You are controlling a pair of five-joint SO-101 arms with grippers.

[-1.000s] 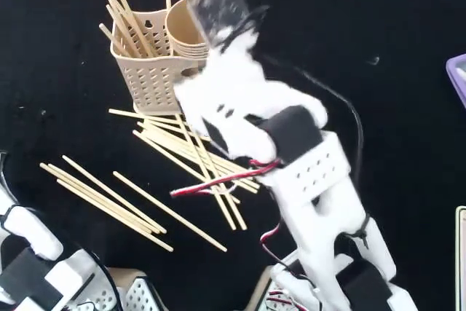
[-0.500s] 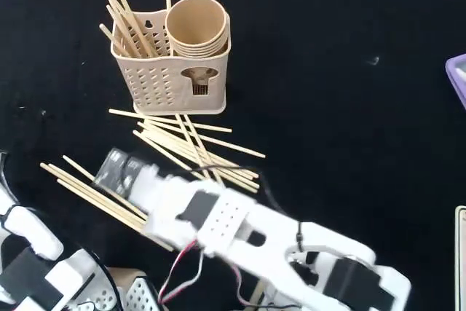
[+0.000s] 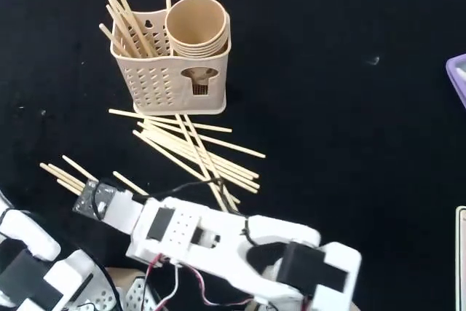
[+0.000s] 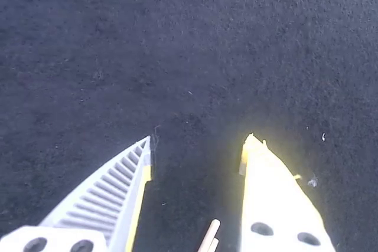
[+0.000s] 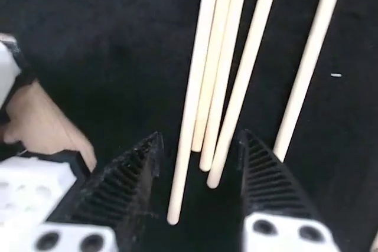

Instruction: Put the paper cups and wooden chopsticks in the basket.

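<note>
– Chopsticks (image 5: 204, 75) right between the fingers of the right hand (image 5: 201, 140)! Its jaws are spread wide, four stick ends lie in the gap, and nothing is pinched.
– And a fifth stick (image 5: 306, 69) lies just outside one finger, flat on the black counter (image 5: 88, 39).
– From above, that hand sits low over the near-left group of sticks (image 3: 58, 175), with its white arm (image 3: 218, 242) stretched across the front of the counter.
– What about the left hand (image 4: 199, 143)?
– Open as well, gripping nothing. It hangs over bare counter, and two stick tips peek in between its fingers, down near their base.
– Moving outward, a fan of loose chopsticks (image 3: 196, 151) lies spread in front of the basket (image 3: 167, 81), the nearest ends close to its foot.
– The basket itself stands upright toward the back of the counter. The paper cups (image 3: 196, 23) are stacked in one compartment, and a bundle of sticks (image 3: 127, 23) leans in the other.
</note>
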